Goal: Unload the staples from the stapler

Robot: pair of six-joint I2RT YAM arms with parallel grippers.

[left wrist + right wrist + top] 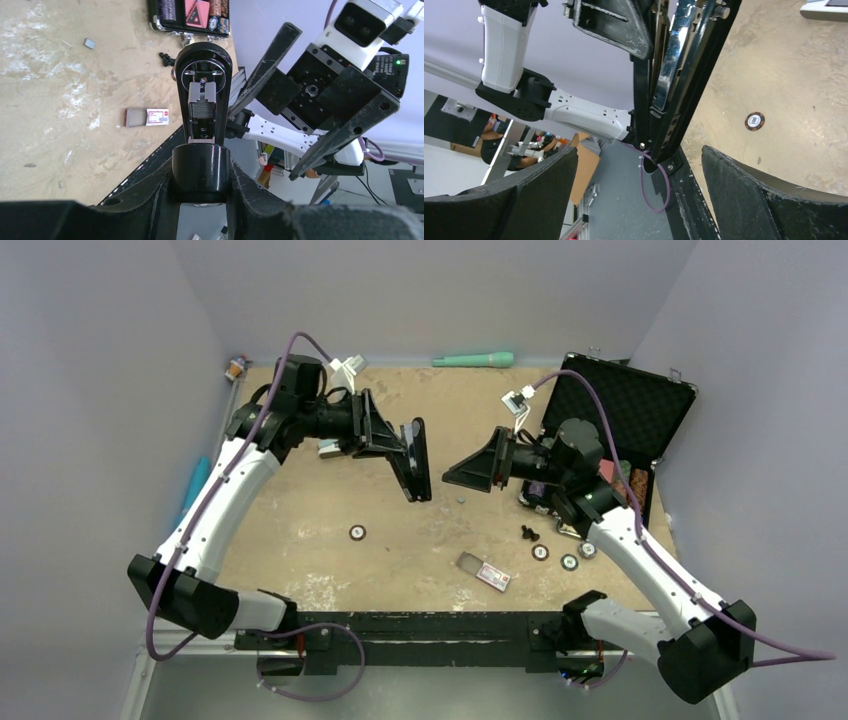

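L claw (200, 172) is clamped on the stapler (202, 100), pinching one end of the black body. It's held up off the bench (400, 550), approx mid-bench, tilted, w/ its free end pointing down toward the near side. In the L wrist view it shows end-on: round black head at the far end, silvery channel (202, 107) facing the cam.

R claw (452, 478) faces the stapler from the right, fingers spread wide, nothing in them. In the R wrist view the stapler stands ahead of the gap betw. the fingers, chrome strip showing betw. black parts. One R fingertip (237, 107) is just beside the stapler; can't tell if touching.

Open black case (620, 410) sits at the far right. Small box (485, 573) w/ red label lies on the near bench. A disc (357, 532) lies left of it, and more discs lie near the case.
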